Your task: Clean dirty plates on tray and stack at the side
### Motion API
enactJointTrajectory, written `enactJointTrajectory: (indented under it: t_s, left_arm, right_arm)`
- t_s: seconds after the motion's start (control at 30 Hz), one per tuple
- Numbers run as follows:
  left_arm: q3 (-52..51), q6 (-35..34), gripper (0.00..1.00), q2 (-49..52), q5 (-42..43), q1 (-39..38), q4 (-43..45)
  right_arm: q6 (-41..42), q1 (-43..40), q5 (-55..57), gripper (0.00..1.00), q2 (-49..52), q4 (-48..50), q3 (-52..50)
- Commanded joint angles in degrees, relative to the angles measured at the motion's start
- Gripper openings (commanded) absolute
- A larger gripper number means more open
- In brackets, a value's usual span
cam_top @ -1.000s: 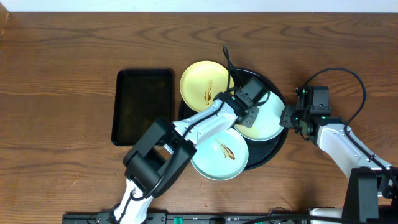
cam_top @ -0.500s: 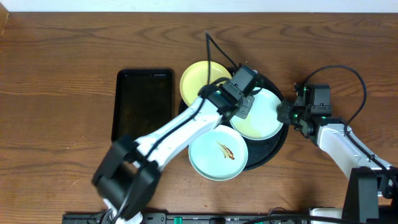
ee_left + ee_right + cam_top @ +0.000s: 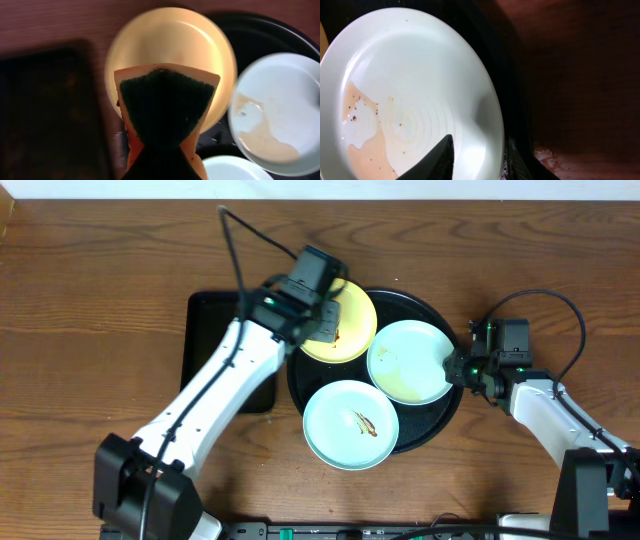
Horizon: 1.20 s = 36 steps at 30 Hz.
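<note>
The left gripper (image 3: 323,318) holds a sponge (image 3: 165,107) tight. The sponge has a green scrubby side and is over the yellow plate (image 3: 356,332), which sits at the far left edge of the round black tray (image 3: 445,415). The right mint plate (image 3: 405,365) lies on the tray's right side and has a thin, pale brown wet mark (image 3: 362,125). The right gripper (image 3: 460,368) is still open around this plate's right rim, and both fingers show. The near mint plate (image 3: 340,435) has a brown smear (image 3: 363,423). A rectangular black tray (image 3: 210,340) sits to the left on the wooden table (image 3: 100,300).
</note>
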Motion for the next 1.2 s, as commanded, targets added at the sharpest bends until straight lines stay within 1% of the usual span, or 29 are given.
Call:
enactJointTrajectory:
  t_s: [0.0, 0.2, 0.4, 0.47, 0.5, 0.53, 0.6, 0.7, 0.8, 0.93, 1.1, 1.17]
  left_arm:
    - [-0.1, -0.5, 0.08, -1.2, -1.0, 2.6, -0.7]
    - [-0.1, -0.7, 0.08, -1.2, -0.1, 5.7, -1.3]
    - [-0.1, -0.7, 0.08, -1.2, 0.1, 5.9, -1.8]
    - [-0.1, -0.7, 0.08, -1.2, 0.1, 5.9, -1.9]
    - [-0.1, -0.7, 0.07, -1.2, 0.1, 5.9, -1.9]
    - [-0.1, -0.7, 0.08, -1.2, 0.1, 5.9, -1.9]
    - [-0.1, -0.7, 0.08, -1.2, 0.1, 5.9, -2.0]
    - [-0.1, -0.7, 0.08, -1.2, 0.3, 5.9, -2.0]
    - [-0.1, -0.7, 0.08, -1.2, 0.2, 5.9, -2.2]
    - [-0.1, -0.7, 0.08, -1.2, 0.3, 5.9, -2.6]
    - [-0.1, -0.7, 0.08, -1.2, 0.2, 5.9, -3.0]
    - [-0.1, -0.7, 0.08, -1.2, 0.2, 5.9, -3.0]
  right_arm:
    - [-0.2, 0.8, -0.5, 0.31, 0.5, -0.3, -0.7]
    - [-0.2, 3.1, 0.2, 0.3, 1.1, -1.0, -0.8]
    - [1.1, 3.6, 0.2, 0.26, 3.8, -1.6, -0.8]
    - [2.4, 3.6, 0.2, 0.23, 5.4, -1.7, -0.8]
    - [2.6, 3.6, 0.2, 0.2, 6.0, -1.6, -0.8]
    - [2.9, 3.6, 0.4, 0.15, 6.7, -1.5, -0.8]
    - [4.6, 3.6, 1.7, 0.1, 7.9, -1.0, -0.8]
    - [4.7, 3.5, 3.7, 0.02, 7.9, 0.2, -0.7]
    - [4.5, 3.4, 4.1, 0.01, 6.9, 1.8, -0.6]
    - [1.6, 3.3, 5.0, 0.01, 3.3, 2.8, -0.1]
    - [-3.9, 3.4, 12.6, 0.01, -3.8, 2.4, 0.3]
    - [-7.4, 3.4, 14.5, 0.01, -6.8, 2.6, 0.3]
